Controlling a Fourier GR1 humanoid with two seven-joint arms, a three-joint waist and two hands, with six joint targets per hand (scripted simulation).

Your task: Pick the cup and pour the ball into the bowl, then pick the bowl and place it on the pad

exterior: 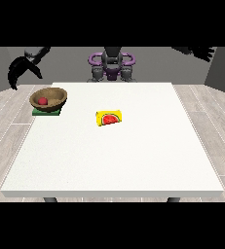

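Observation:
A brown bowl (pixel 48 98) rests on a green pad (pixel 46 112) at the table's left side, and a red ball (pixel 43 101) lies inside the bowl. A yellow cup (pixel 109 117) with a watermelon picture lies on its side near the table's middle. The hand at the view's left (pixel 17 69) hangs above and left of the bowl, off the table's edge, its fingers pointing down and holding nothing. The hand at the view's right (pixel 201 52) is raised high beyond the table's far right corner, fingers spread.
The white table (pixel 114 160) fills the middle of the view, with a wood floor around it. The robot's torso (pixel 112 65) stands behind the far edge.

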